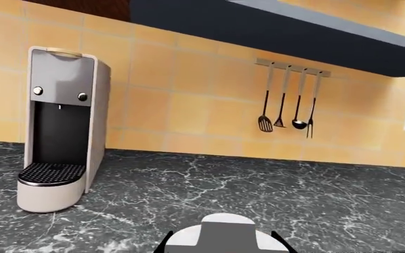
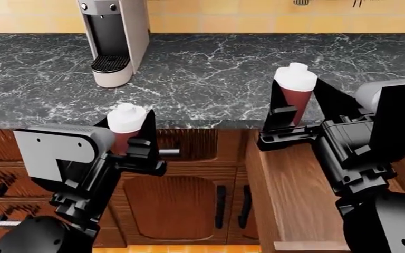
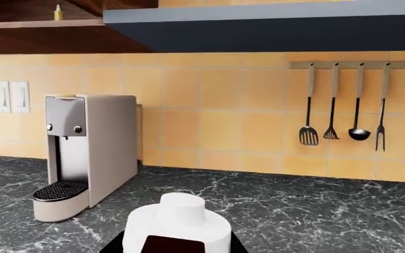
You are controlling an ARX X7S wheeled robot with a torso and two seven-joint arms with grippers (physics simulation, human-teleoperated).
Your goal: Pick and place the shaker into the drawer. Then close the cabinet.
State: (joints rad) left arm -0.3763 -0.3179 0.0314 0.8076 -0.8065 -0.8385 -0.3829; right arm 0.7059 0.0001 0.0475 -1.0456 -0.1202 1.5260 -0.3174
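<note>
I get bright, even, flat rendered light in all three views, sharp edge to edge with no blur. Only a soft shadow sits under the dark hood (image 3: 273, 31), and the marble countertop (image 2: 210, 74) shows no glare.

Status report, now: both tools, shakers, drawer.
Left tool shut on left shaker, front of counter. Right tool shut on right shaker, above open drawer. Nothing blocking the drop; drawer still to close.
</note>
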